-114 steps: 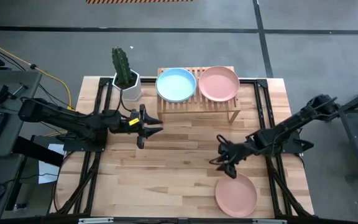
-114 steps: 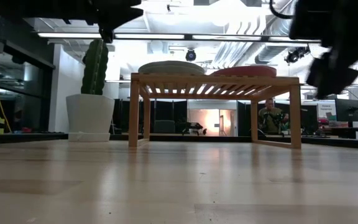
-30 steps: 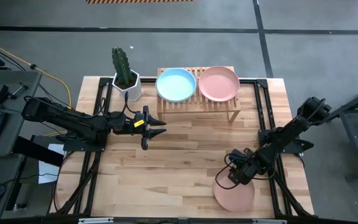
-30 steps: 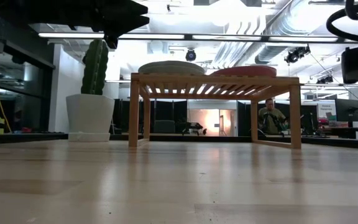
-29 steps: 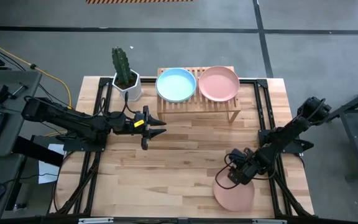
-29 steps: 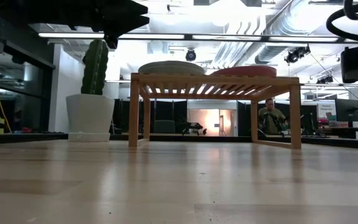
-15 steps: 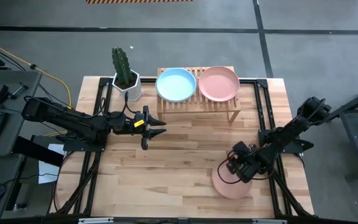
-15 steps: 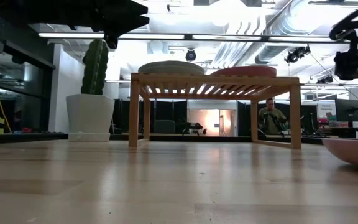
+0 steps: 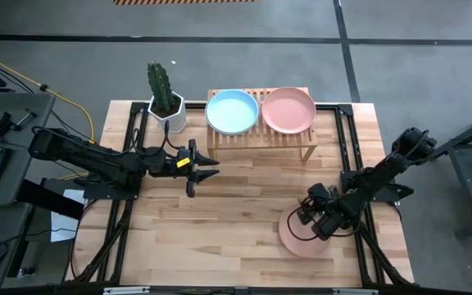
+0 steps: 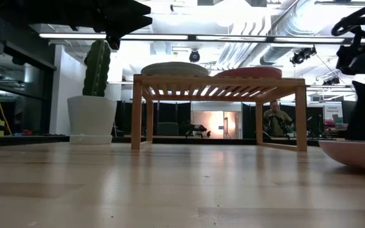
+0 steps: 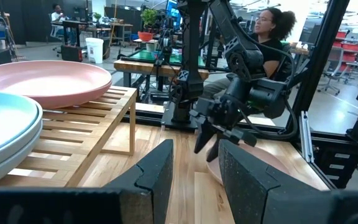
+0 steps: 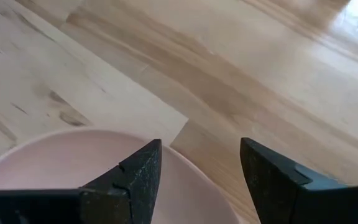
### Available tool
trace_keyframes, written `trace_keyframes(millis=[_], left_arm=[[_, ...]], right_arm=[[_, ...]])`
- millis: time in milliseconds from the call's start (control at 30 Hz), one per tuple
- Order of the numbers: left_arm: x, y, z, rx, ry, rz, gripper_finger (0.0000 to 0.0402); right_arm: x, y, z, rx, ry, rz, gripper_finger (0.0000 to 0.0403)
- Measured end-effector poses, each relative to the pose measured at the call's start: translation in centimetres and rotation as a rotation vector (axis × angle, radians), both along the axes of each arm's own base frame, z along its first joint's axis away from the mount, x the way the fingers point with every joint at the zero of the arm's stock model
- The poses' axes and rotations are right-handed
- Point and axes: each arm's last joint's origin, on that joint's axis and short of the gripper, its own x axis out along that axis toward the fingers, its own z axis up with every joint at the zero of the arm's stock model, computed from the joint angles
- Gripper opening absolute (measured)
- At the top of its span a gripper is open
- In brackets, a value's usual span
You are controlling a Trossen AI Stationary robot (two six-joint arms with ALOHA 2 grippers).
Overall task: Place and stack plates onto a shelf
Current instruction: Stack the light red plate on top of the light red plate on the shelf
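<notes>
A pink plate [image 9: 306, 239] lies on the table near its near right corner; it also shows in the low view [image 10: 355, 156]. My right gripper [image 9: 301, 216] is open over the plate's far rim, one finger over the plate's inside and one outside it [image 12: 201, 149]. The wooden shelf [image 9: 262, 138] stands at the far edge. It carries a stack topped by a light blue plate [image 9: 232, 111] and, to its right, a pink plate [image 9: 289, 109]. My left gripper [image 9: 211, 161] hovers open in front of the shelf's left end, touching nothing. My right gripper comes from above, slanting in from the table's right, and stands astride the pink plate's far rim [image 12: 174, 144]. One finger [image 12: 135, 177] is inside the plate, the other [image 12: 275, 180] outside over the wood. The gap is wider than the rim. Whether the inner finger bears on the rim I cannot tell.
A cactus in a white pot [image 9: 169, 111] stands left of the shelf at the far edge. Bare wood [image 9: 236, 213] lies between the arms and in front of the shelf. A person [image 11: 272, 28] sits beyond the table's right side.
My right gripper has moved toward the far edge and slightly right. The pink plate has slid with it along the table, away from the near edge, and its rim has come into the low view at the right.
</notes>
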Motion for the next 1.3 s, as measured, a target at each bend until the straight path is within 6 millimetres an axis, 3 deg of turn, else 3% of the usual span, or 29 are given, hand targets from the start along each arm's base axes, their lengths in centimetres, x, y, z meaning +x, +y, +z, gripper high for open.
trace_keyframes(millis=[1300], left_arm=[[0.00, 0.01, 0.00, 0.000, 0.000, 0.000, 0.0117]], right_arm=[[-0.28, 0.33, -0.22, 0.098, 0.133, 0.072, 0.0199]])
